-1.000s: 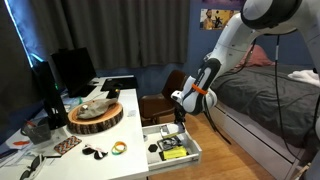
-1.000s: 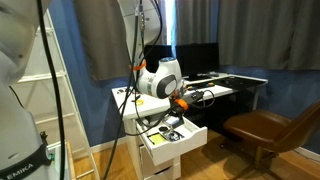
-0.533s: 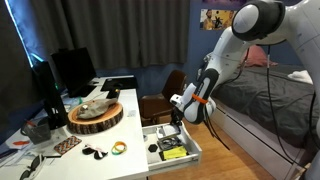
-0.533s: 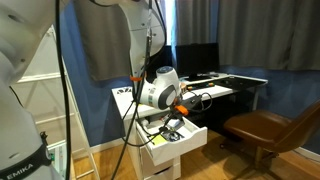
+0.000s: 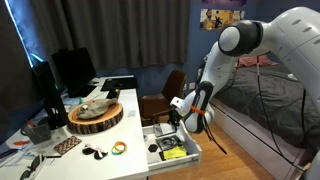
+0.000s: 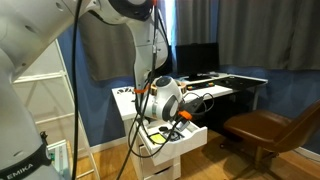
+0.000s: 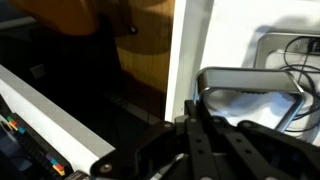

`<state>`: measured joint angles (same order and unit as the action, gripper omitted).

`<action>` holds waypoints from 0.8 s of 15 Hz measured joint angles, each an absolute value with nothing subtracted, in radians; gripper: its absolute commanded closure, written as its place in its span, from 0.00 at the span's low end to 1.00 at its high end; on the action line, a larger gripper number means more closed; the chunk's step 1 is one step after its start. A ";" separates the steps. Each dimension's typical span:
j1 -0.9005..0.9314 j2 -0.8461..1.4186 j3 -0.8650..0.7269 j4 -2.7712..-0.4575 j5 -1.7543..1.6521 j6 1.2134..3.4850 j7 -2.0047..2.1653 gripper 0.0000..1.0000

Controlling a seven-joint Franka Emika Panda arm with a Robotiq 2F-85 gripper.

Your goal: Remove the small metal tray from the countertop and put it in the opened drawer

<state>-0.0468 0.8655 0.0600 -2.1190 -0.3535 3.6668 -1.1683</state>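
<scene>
While the arm is bent low beside the desk, its gripper (image 5: 178,121) hangs just over the opened drawer (image 5: 193,150), which juts out from under the countertop (image 5: 133,133) edge that faces the bed (image 5: 265,105). In the wrist view the small metal tray (image 7: 250,100), pale with a silvery rim, sits right at the dark fingers (image 7: 215,135) above a white surface; they clamp its near rim. On the countertop a round wooden slab (image 5: 96,117) rests mid-surface, and a yellow-orange and green ring (image 5: 119,148) lies near the corner next to the drawer
</scene>
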 measured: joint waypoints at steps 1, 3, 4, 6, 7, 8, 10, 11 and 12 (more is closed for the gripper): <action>-0.030 0.885 0.046 -2.106 -0.354 3.697 -1.168 0.99; 0.009 0.924 0.010 -2.075 -0.353 3.748 -1.168 0.99; 0.028 0.943 -0.009 -2.058 -0.353 3.768 -1.168 0.99; 0.062 0.979 -0.043 -2.026 -0.352 3.800 -1.168 0.99; 0.077 0.997 -0.060 -2.010 -0.351 3.814 -1.168 0.99; 0.091 1.013 -0.075 -1.994 -0.349 3.828 -1.169 0.99; 0.111 1.045 -0.097 -1.963 -0.349 3.850 -1.169 0.99; 0.116 1.059 -0.102 -1.951 -0.349 3.852 -1.169 0.99; 0.119 1.071 -0.105 -1.940 -0.349 3.852 -1.169 0.99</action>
